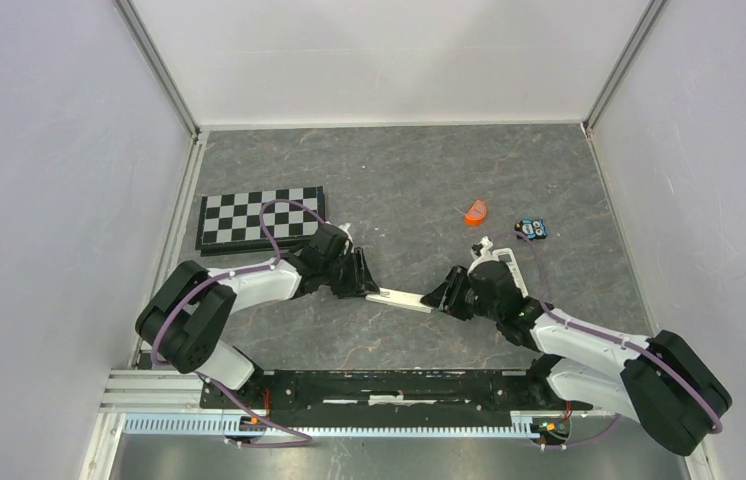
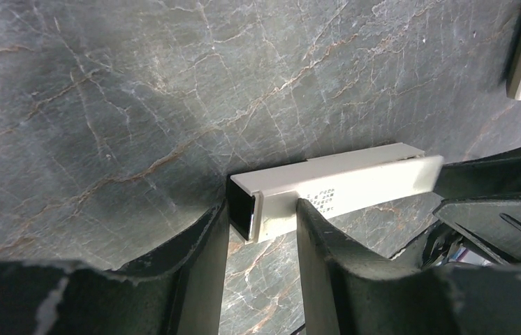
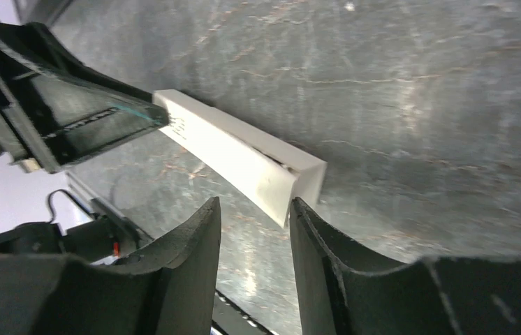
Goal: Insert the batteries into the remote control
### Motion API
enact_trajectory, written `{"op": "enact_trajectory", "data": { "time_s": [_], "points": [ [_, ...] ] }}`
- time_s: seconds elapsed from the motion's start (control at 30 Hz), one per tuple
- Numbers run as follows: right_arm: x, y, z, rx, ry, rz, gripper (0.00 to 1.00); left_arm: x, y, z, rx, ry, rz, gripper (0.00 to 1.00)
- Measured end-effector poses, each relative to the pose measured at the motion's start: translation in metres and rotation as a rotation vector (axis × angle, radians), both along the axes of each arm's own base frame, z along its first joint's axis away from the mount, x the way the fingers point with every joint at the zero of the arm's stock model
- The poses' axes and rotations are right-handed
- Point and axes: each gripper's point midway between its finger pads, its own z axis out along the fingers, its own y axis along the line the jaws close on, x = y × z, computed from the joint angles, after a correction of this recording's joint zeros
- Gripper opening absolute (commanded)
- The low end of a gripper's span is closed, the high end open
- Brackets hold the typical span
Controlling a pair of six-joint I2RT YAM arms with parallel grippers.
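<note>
Left jaws stand part open around the slim white rectangular box [image 2: 341, 185], my right jaws spread: it could shift.

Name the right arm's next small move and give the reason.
Probably draw the right gripper back off the beige box. Its jaws stand open around that end, and the left gripper appears part open around the other end, so the box looks free of both.

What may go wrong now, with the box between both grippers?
The left gripper seems to reach around only the very end of the box, so the long free part may tilt or slip out when it closes. The right gripper stands open around the other end; moving sideways, a finger could knock it.
</note>
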Motion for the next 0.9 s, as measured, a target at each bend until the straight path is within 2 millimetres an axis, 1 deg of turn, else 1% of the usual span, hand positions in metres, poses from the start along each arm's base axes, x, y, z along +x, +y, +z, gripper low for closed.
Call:
{"op": "enact_trajectory", "data": {
  "time_s": [0.07,0.23,0.3,0.43,0.5,0.63,0.8,0.9],
  "points": [
    [0.0,-0.005,-0.001,-0.023,-0.002,0.0,0.47,0.001,-0.001,0.0,-0.001,-0.002,-0.001,0.46],
    [-0.007,-0.026,-0.017,-0.122,0.035,-0.015,0.48,0.001,-0.001,0.0,-0.002,-0.003,-0.001,0.45],
    [-0.01,-0.032,-0.022,-0.154,0.045,-0.014,0.46,0.001,-0.001,0.0,-0.002,-0.003,-0.001,0.45],
    [-0.008,-0.032,-0.022,-0.172,0.036,-0.001,0.43,0.002,-0.002,-0.001,-0.002,-0.004,-0.002,0.45],
    [-0.005,-0.03,-0.02,-0.179,0.028,0.003,0.43,0.002,-0.002,0.0,-0.003,-0.005,-0.002,0.45],
    [-0.003,-0.03,-0.019,-0.185,0.015,0.008,0.54,0.002,-0.002,0.0,-0.003,-0.006,-0.002,0.45],
    [0.0,-0.029,-0.02,-0.19,0.005,0.017,0.59,0.003,-0.002,0.0,-0.006,-0.008,-0.003,0.44],
    [0.005,-0.024,-0.019,-0.188,-0.003,0.025,0.62,0.003,-0.002,0.0,-0.006,-0.008,-0.003,0.45]
  ]
}}
